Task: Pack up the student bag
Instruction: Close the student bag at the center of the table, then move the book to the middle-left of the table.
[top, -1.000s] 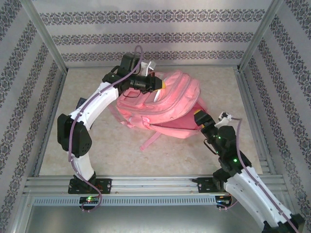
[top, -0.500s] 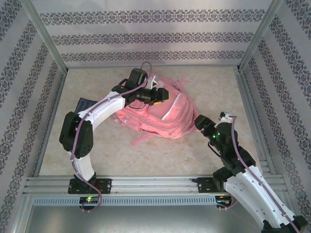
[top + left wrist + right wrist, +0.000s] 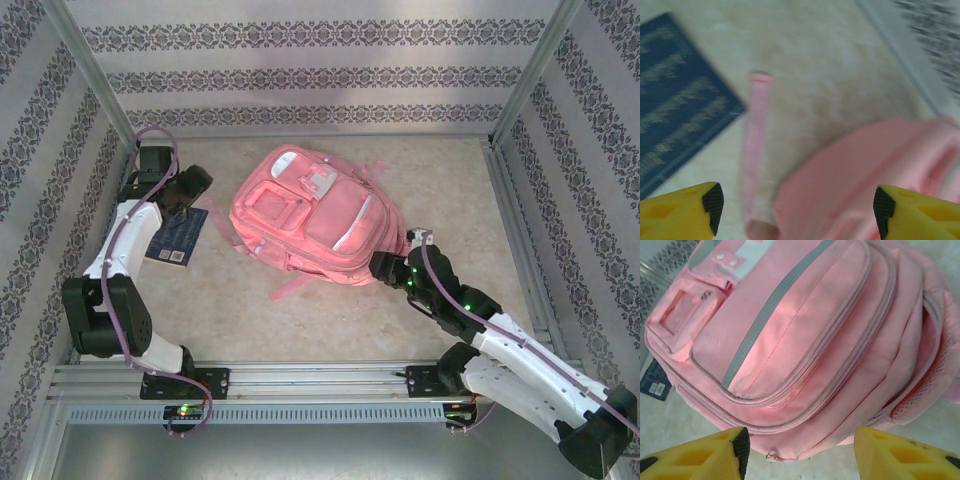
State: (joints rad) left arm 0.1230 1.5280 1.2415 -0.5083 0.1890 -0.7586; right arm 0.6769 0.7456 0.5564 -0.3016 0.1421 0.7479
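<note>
The student bag (image 3: 310, 215) is a large pink backpack lying flat in the middle of the table, front pockets up. My left gripper (image 3: 198, 186) hovers open to the left of it, above a dark blue book (image 3: 178, 236). In the left wrist view the gripper (image 3: 798, 212) has nothing in it; below it lie a loose pink strap (image 3: 756, 150), the bag's edge (image 3: 865, 170) and the book (image 3: 675, 115). My right gripper (image 3: 382, 266) stands open at the bag's near right edge. Its wrist view shows the jaws (image 3: 799, 450) either side of the bag's edge (image 3: 805, 355) and a metal zipper ring (image 3: 771, 455).
Aluminium frame rails (image 3: 515, 230) and patterned walls close in the table on three sides. A pink strap (image 3: 290, 288) trails from the bag toward the near edge. Bare table lies in front of the bag.
My left gripper has let go of the bag and swung left to above the book. The bag has dropped flat. My right gripper has moved in to the bag's edge, jaws narrowing.
</note>
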